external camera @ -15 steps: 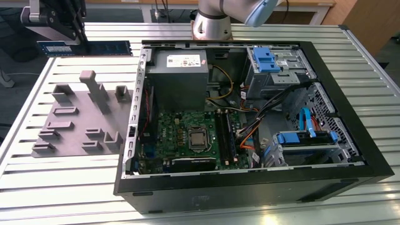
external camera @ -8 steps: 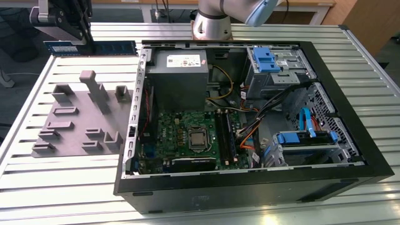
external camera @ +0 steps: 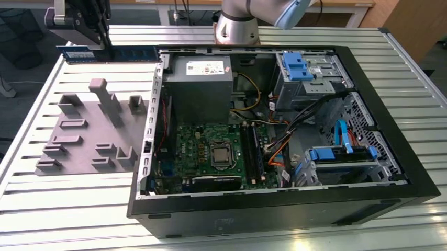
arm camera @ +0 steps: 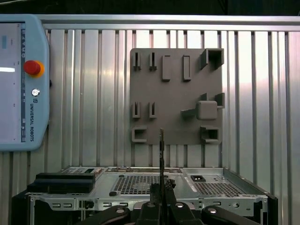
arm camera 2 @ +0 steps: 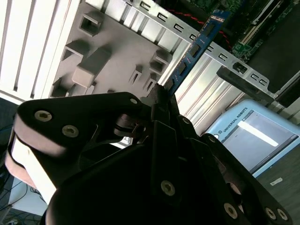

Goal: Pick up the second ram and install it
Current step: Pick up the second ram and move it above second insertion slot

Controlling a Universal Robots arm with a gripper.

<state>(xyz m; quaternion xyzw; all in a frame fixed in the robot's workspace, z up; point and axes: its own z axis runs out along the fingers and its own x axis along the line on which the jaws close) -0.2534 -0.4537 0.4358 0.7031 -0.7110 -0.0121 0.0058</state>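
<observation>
This looks like a robotics lab or test workshop. A slatted aluminium bench (external camera: 70, 209) carries an opened desktop computer case (external camera: 279, 209), its boards and cables laid bare. Just beside it, on the exterior view's left, lies a grey fixture plate (external camera: 84, 136) with moulded holders. The robot arm's base (external camera: 236, 31) stands at the far edge. In the first wrist view a teach pendant (arm camera: 18, 79) with a red stop button (arm camera: 33, 68) rests on the bench.

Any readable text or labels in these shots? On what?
Pendant: brand lettering along its edge, not quoted here.
Power supply label: print too small to read.
Ram: sticker at one end, too small to read.
Nothing else legible.
</observation>
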